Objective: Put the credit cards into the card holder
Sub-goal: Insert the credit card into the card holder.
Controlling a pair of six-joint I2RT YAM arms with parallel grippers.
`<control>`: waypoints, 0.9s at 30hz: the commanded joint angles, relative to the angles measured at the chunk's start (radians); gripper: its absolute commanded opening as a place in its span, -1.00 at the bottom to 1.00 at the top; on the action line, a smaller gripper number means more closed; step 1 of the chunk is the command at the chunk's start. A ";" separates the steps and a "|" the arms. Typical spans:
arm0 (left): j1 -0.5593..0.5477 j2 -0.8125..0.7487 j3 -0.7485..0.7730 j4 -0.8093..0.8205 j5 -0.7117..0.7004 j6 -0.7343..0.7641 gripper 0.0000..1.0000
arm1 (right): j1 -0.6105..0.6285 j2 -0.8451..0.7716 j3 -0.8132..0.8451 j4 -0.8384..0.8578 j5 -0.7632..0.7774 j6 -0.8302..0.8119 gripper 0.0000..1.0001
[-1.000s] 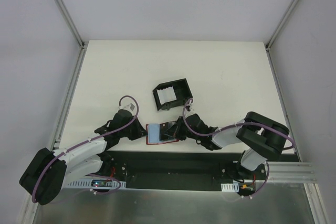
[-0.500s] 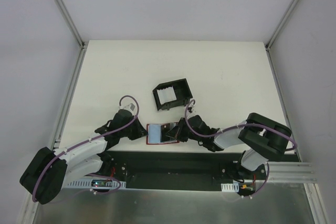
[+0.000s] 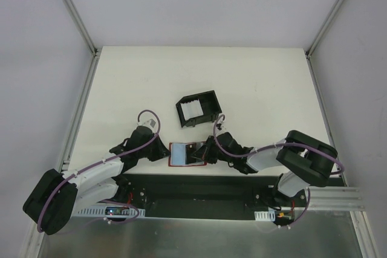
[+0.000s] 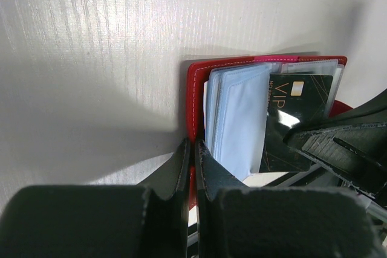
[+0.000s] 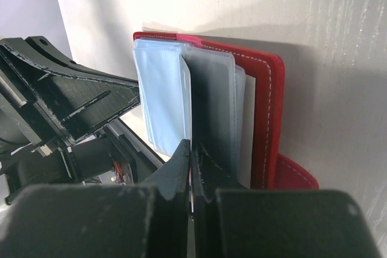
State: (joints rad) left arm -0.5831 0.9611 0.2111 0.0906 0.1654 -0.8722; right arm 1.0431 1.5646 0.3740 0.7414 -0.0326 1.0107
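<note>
We see the red card holder [image 3: 184, 154] lying open on the table [image 3: 254, 83], near edge, btwn both arms. L gripper [image 4: 193, 151] pinches its red cover edge. R gripper [image 5: 191, 149] is pressed together at the pale inner sleeves, hold unclear. Pale cards [image 3: 192, 110] sit in the black box [image 3: 213, 106] just behind.

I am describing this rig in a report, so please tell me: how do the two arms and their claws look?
The left arm and the right arm each have white link covers between bulky black joints, with a thin purple cable looping alongside. The left claw and the right claw are black, with two flat fingers that narrow to the tips. I see no markings.
</note>
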 commanded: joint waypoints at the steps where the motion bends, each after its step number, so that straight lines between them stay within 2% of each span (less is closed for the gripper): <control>1: -0.006 0.018 0.011 -0.065 -0.058 0.022 -1.00 | 0.000 0.026 0.034 -0.051 -0.039 0.008 -0.99; 14: -0.006 0.016 0.019 -0.065 -0.055 0.032 -1.00 | -0.003 0.136 0.106 -0.019 -0.127 0.026 -0.99; 17: -0.006 0.011 0.019 -0.065 -0.047 0.035 -1.00 | -0.002 0.131 0.102 -0.016 -0.107 0.020 -0.96; 19: -0.006 0.004 0.020 -0.065 -0.046 0.032 -1.00 | -0.002 0.094 0.097 -0.068 -0.081 -0.004 -0.76; 20: -0.006 -0.001 0.019 -0.065 -0.043 0.033 -1.00 | -0.005 0.071 0.104 -0.110 -0.066 -0.023 -0.74; 23: -0.006 -0.010 0.020 -0.065 -0.033 0.035 -1.00 | -0.005 -0.004 0.160 -0.334 -0.009 -0.112 -0.41; 24: -0.006 -0.012 0.022 -0.065 -0.033 0.036 -1.00 | -0.002 -0.023 0.193 -0.420 0.019 -0.138 -0.22; 25: -0.006 -0.012 0.024 -0.065 -0.024 0.038 -1.00 | 0.006 -0.065 0.254 -0.582 0.111 -0.209 0.02; 27: -0.006 -0.012 0.025 -0.065 -0.024 0.039 -1.00 | 0.008 -0.060 0.276 -0.608 0.111 -0.227 0.04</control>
State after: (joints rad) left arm -0.5835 0.9543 0.2218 0.0692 0.1558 -0.8639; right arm 1.0424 1.5497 0.5735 0.3985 -0.0319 0.9043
